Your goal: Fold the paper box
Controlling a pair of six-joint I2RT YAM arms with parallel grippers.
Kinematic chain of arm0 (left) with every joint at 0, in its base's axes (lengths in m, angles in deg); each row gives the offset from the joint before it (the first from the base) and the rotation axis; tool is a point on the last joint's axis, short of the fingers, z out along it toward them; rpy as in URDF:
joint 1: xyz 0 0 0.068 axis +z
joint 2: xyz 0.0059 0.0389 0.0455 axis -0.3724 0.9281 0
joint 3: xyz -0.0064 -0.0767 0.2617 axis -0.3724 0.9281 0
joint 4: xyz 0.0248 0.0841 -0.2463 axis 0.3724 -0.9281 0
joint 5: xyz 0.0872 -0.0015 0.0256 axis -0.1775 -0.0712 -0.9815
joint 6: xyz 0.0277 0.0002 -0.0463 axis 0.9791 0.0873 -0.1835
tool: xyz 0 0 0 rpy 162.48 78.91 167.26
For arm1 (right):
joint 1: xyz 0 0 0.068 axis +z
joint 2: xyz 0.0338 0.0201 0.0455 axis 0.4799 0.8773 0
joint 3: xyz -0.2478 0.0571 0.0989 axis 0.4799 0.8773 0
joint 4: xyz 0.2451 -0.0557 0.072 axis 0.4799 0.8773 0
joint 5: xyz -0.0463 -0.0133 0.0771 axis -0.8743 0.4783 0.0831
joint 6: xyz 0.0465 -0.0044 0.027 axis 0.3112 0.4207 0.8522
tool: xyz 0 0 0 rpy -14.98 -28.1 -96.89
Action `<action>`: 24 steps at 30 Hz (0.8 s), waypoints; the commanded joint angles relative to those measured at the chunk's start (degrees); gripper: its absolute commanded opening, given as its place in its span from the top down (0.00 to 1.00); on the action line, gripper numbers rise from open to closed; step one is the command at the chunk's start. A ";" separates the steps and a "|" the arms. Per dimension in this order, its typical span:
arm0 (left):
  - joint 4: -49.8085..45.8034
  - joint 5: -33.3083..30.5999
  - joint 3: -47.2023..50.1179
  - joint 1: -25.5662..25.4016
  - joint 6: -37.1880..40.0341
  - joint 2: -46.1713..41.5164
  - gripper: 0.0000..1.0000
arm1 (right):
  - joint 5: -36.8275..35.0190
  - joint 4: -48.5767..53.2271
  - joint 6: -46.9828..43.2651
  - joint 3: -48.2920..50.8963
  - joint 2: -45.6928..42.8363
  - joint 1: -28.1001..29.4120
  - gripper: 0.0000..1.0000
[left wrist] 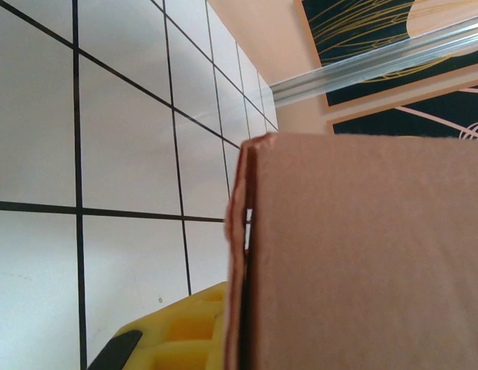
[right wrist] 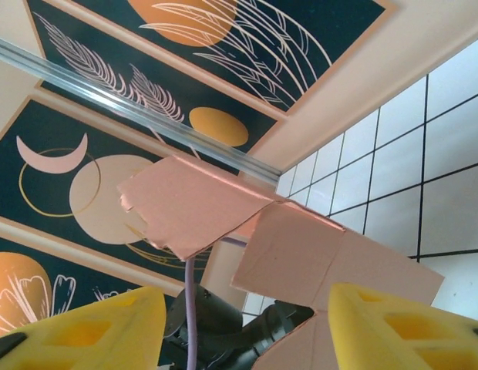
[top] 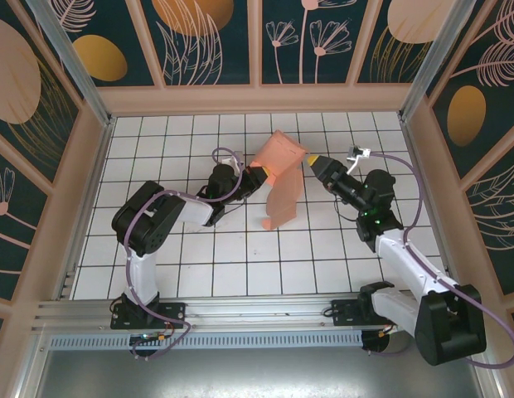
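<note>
1. Your paper box (top: pixel 280 186) hangs above the tiled table (top: pixel 157 274), between the two arms. Its upper panels are bent along their creases and one long flap dangles loose.
2. Your left gripper (top: pixel 255 172) is pinched tight on the box's left edge.
3. Your right gripper (top: pixel 312 161) stands spread at the right-hand panel, gripping nothing.
4. Most of the folding looks undone: the walls are unclosed and the flaps untucked.

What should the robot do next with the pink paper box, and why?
Probably the right pincer should ease forward and pinch the loose flap to bend it over. The left pincer is shut on the paper box at its left edge, steadying it. The right pincer sits open right beside the box, and that flap sticks up unfolded.
</note>
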 commanded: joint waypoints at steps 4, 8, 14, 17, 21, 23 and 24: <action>1.27 0.03 -0.44 -0.08 1.25 -1.45 1.00 | -1.77 -3.89 3.83 -0.93 3.50 0.38 0.53; 1.43 0.30 -0.39 -0.08 1.41 -1.71 1.00 | -0.89 -4.03 4.00 -2.31 5.77 1.25 0.57; 1.11 0.38 -0.61 0.00 2.48 -2.17 1.00 | 1.08 -4.00 4.26 -4.75 9.29 2.51 0.59; 0.98 0.30 -0.46 0.00 3.03 -2.26 1.00 | 1.40 -4.04 4.37 -5.74 10.75 3.09 0.59; 1.44 -0.24 0.33 -0.06 3.31 -2.71 1.00 | 2.02 -3.77 5.10 -6.67 12.57 3.25 0.72; 1.27 -0.21 0.33 -0.01 3.67 -3.04 1.00 | 1.93 -3.44 5.23 -7.02 13.15 3.43 0.77; 1.27 -0.23 0.44 -0.06 3.85 -3.21 1.00 | 2.06 -2.98 5.10 -7.23 13.49 3.41 0.77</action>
